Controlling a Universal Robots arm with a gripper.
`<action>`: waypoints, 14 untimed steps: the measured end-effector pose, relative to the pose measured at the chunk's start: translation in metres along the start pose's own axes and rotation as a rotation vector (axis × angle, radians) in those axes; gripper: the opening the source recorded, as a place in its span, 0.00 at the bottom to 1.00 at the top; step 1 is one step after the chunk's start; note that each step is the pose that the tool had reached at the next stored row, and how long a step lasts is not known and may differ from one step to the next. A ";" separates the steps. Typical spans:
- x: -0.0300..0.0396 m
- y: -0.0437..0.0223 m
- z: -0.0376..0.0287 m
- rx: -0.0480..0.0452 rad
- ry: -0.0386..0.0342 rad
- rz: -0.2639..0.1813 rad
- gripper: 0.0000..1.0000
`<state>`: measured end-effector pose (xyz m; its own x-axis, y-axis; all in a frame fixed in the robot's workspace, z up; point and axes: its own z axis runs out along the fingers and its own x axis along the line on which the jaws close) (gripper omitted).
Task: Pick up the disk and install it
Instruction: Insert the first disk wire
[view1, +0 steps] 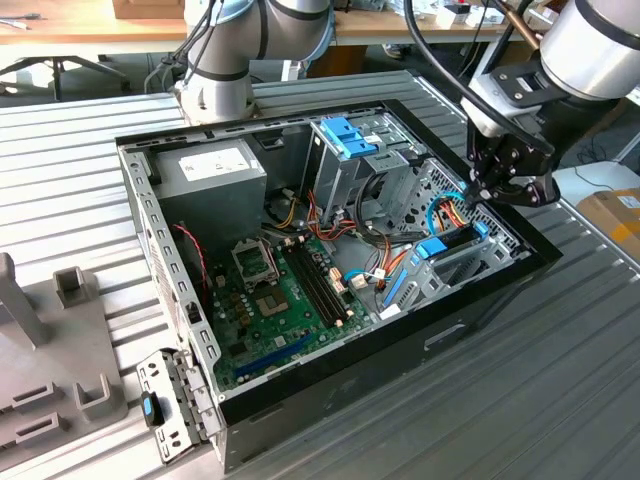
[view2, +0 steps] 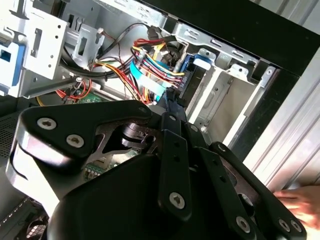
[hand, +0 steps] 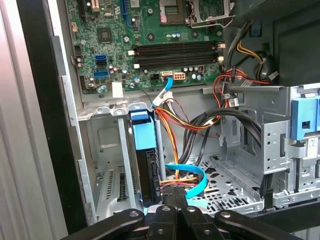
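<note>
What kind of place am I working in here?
Probably a lab or workshop bench: an open PC case on a ribbed metal table, wooden desks behind, and grey fixtures alongside.

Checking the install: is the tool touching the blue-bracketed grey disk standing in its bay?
Cannot tell. In the first wrist view the tool meets the disk's end, hiding any contact.

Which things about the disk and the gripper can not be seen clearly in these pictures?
- The gripper fingertips: in both wrist views the gripper's own black linkage covers them.
- The disk: it stands on edge in the bay, so in the first wrist view its label face is turned away; how deep it sits is unclear.
- The hand: cut off by the second wrist view's edge.
</note>
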<state>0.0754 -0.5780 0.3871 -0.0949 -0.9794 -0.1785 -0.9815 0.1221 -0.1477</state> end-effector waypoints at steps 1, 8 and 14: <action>0.0014 0.0008 -0.0002 0.0000 0.0000 0.000 0.11; 0.0068 0.0046 0.0041 -0.0004 -0.0033 0.000 0.11; 0.0082 0.0103 0.0078 -0.0002 -0.0034 0.001 0.11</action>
<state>0.0658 -0.5835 0.3765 -0.0956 -0.9786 -0.1820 -0.9814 0.1233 -0.1473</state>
